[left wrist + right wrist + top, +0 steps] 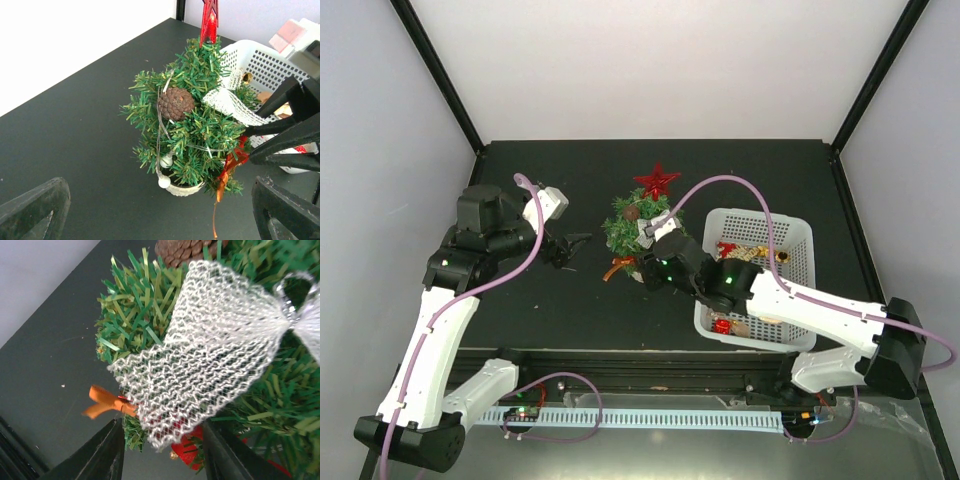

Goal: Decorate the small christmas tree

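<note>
Right gripper (164, 434), left gripper (157, 200), one small christmas tree (200, 125), one pinecone (175, 103)

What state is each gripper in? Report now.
Left gripper: open, holding nothing.
Right gripper: open, the white mesh ribbon hanging loose between its jaws at the small christmas tree.

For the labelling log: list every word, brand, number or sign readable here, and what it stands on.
None can be read: the small christmas tree, its white mesh ribbon and the white basket show no lettering.
Any print on the circuit boards by the arm bases is too small to read.
</note>
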`<state>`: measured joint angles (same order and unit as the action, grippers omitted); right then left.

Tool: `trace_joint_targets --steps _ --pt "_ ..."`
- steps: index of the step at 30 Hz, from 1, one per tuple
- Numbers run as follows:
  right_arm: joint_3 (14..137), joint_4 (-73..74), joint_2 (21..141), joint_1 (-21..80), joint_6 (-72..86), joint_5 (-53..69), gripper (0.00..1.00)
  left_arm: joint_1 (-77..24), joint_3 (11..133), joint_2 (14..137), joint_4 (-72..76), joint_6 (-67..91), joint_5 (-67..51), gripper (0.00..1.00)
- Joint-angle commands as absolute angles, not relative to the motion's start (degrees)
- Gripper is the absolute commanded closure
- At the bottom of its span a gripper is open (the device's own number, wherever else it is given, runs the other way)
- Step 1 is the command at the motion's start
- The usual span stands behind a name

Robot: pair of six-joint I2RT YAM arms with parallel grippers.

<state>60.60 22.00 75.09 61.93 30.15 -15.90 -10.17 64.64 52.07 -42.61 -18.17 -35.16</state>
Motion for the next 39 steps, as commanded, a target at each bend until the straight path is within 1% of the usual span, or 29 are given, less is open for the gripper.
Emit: trace_joint_targets --steps 1,12,21,39 --pt "60.13 22.77 72.64 61.56 30.69 -15.77 0.55 -9.67 64.86 51.19 -41.68 -17.29 -36.52 0.01" --pt "59.1 24.76 69.37 61.6 31.59 -16.49 0.54 -9.49 64.86 50.7 -41.91 -17.31 -36.56 0.01" --pt "55.17 25.14 65.22 61.59 33.11 -17.24 0.55 -9.41 64.69 50.71 -41.77 -17.4 -36.47 0.01" --pt "53.49 22.04 70.58 61.52 33.25 -13.78 0.56 -9.23 64.47 50.7 -41.84 -17.66 -36.47 0.01"
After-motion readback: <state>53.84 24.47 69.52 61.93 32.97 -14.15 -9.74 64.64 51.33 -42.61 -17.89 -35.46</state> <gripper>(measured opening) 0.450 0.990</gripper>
